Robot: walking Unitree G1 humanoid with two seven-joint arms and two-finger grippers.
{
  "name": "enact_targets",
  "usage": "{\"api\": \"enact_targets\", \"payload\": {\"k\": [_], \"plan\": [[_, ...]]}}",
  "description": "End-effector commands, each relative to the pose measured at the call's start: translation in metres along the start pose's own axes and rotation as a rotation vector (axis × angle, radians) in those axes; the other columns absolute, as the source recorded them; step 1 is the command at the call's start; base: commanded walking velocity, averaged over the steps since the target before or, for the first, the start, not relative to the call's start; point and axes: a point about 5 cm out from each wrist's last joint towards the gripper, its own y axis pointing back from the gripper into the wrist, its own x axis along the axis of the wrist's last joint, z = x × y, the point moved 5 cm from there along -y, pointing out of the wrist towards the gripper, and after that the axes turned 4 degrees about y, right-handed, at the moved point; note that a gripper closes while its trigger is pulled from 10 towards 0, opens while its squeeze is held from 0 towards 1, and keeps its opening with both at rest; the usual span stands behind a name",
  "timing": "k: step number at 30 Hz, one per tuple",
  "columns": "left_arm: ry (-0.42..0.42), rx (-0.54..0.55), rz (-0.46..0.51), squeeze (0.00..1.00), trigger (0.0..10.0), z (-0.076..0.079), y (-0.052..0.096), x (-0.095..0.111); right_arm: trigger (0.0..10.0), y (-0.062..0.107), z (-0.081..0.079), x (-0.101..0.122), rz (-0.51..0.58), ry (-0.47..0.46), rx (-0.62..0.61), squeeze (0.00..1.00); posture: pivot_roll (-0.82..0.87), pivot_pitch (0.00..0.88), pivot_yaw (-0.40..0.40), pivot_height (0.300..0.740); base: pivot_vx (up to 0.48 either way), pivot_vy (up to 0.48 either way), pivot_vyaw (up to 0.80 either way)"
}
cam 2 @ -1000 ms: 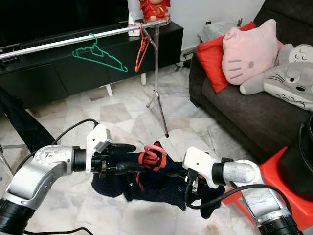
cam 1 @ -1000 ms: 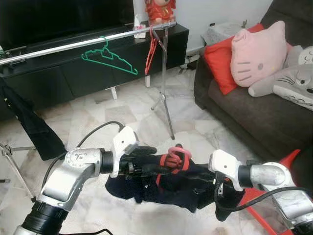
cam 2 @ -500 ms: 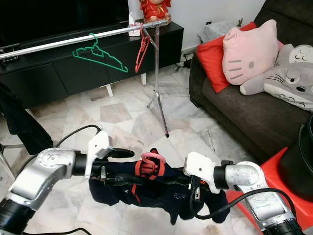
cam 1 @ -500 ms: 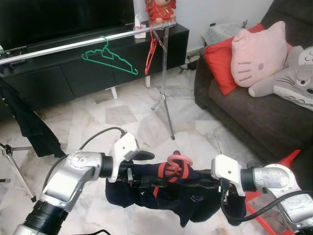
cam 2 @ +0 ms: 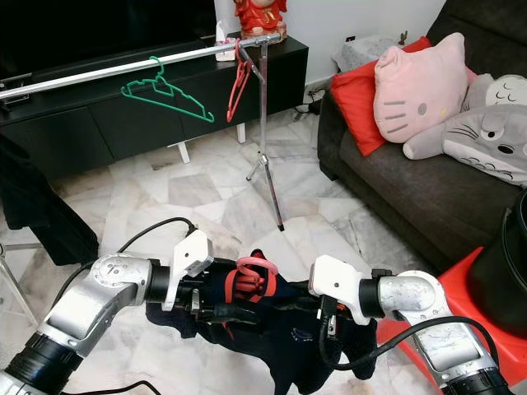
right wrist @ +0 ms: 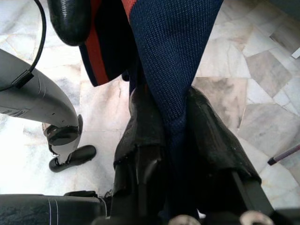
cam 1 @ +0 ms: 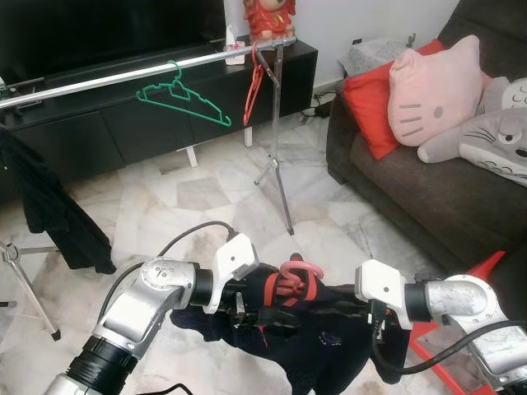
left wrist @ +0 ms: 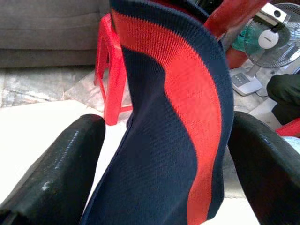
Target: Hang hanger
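I had the navy garment with its red stripe slung between both arms, low over the marble floor and well short of the rail. The pink hanger sat in the collar, its hook poking up between the two wrists. Since half a second ago my left arm had swung inward, bringing the left gripper close under the hanger, and the cloth had sagged lower again. In the left wrist view the fabric ran between the black fingers, which stood apart with gaps either side, so I read that gripper as straddling the cloth, not pinching it. The right gripper was clamped on a fold of the navy knit. The green hanger and red hanger already hung on the rail. To me, this looked like re-gripping before the lift; hanging was not yet begun.
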Motion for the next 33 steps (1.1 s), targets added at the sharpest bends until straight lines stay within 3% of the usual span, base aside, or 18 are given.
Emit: {"api": "enact_targets", "payload": {"k": [1, 2, 3, 33], "plan": [[-0.015, -0.001, -0.013, 0.00, 4.4, -0.002, -0.001, 0.001, 10.0, 0.001, 0.003, 0.014, 0.043, 0.042, -0.001, 0.00, -0.15, 0.028, 0.023, 0.740, 0.000, 0.000, 0.00], [-0.014, 0.002, -0.007, 0.00, 0.6, -0.003, -0.003, 0.002, 10.0, 0.000, 0.004, 0.015, 0.048, 0.046, 0.001, 0.00, -0.15, 0.028, 0.023, 0.740, 0.000, 0.000, 0.00], [-0.019, -0.002, -0.014, 0.00, 0.0, -0.002, -0.003, 0.001, 10.0, 0.000, 0.004, 0.015, 0.051, 0.044, 0.000, 0.00, -0.15, 0.028, 0.023, 0.740, 0.000, 0.000, 0.00], [-0.047, -0.025, -0.025, 0.00, 0.0, 0.001, -0.014, 0.000, 10.0, 0.001, 0.007, 0.018, 0.063, 0.039, -0.010, 0.00, -0.16, 0.028, 0.027, 0.740, 0.000, 0.000, 0.00]]}}
